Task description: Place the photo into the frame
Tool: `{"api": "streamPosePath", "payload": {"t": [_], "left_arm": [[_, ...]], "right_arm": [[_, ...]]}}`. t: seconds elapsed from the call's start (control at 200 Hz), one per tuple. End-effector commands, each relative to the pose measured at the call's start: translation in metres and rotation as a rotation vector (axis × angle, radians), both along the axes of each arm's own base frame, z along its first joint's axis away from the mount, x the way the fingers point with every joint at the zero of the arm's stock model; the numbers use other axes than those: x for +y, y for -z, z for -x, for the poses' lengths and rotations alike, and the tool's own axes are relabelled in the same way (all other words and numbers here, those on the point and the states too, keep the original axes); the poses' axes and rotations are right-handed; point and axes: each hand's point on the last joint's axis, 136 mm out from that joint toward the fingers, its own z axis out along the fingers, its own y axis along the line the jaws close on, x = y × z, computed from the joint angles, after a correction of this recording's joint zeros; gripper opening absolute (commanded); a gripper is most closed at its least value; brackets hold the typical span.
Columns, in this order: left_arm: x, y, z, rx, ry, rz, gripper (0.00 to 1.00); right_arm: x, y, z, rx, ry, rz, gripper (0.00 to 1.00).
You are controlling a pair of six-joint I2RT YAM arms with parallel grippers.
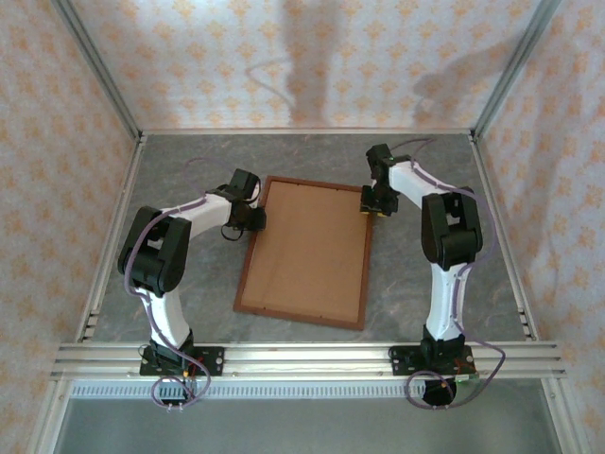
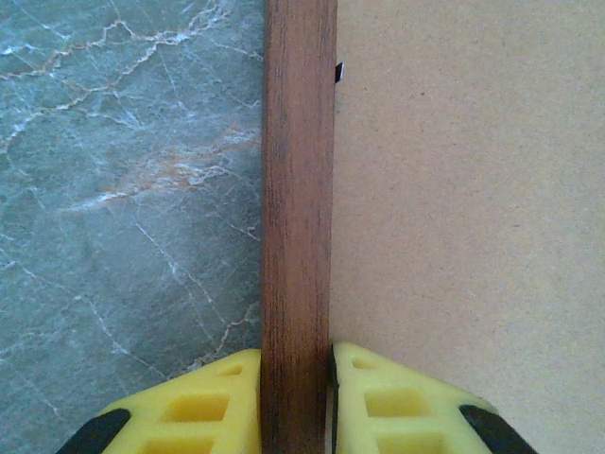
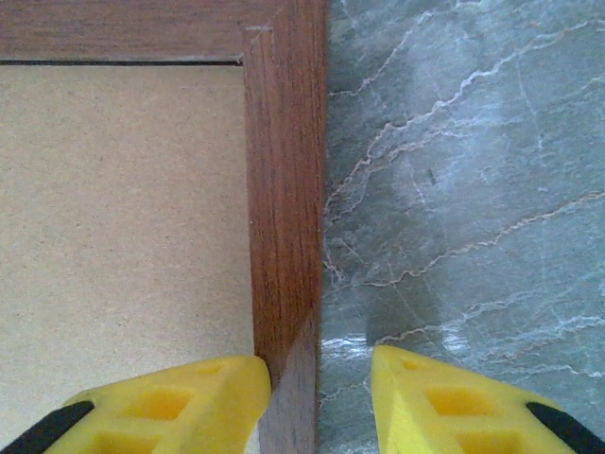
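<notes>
The frame (image 1: pixel 248 274), thin dark reddish-brown wood, lies flat in the middle of the table with a plain brown backing board (image 1: pixel 307 248) filling it. The photo is hidden. My left gripper (image 1: pixel 253 219) is at the frame's left rail near the far end. In the left wrist view both yellow fingers press the rail (image 2: pixel 299 189), so the left gripper (image 2: pixel 297 397) is shut on it. My right gripper (image 1: pixel 371 206) straddles the right rail (image 3: pixel 284 189) near the far right corner. The right gripper (image 3: pixel 319 397) is open: its left finger touches the rail, its right finger stands apart over the table.
The grey-green marbled table (image 1: pixel 189 284) is walled in by patterned panels with metal posts. An aluminium rail (image 1: pixel 312 357) carrying both arm bases runs along the near edge. A small dark tab (image 2: pixel 338 71) sits at the rail's inner edge by the board.
</notes>
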Motion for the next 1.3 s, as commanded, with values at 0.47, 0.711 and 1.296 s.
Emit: {"api": "streamPosePath", "payload": {"t": [0.47, 0.711, 1.296], "left_arm": [[0.001, 0.024, 0.023, 0.101, 0.02, 0.008, 0.19], [0.001, 0.025, 0.025, 0.104, 0.02, 0.008, 0.19], [0.011, 0.026, 0.028, 0.11, -0.005, -0.035, 0.17]], "right_arm": [[0.046, 0.041, 0.02, 0.115, -0.08, 0.006, 0.39], [0.049, 0.041, 0.018, 0.112, -0.085, 0.015, 0.38], [-0.006, -0.032, 0.091, 0.045, 0.016, 0.013, 0.44]]}}
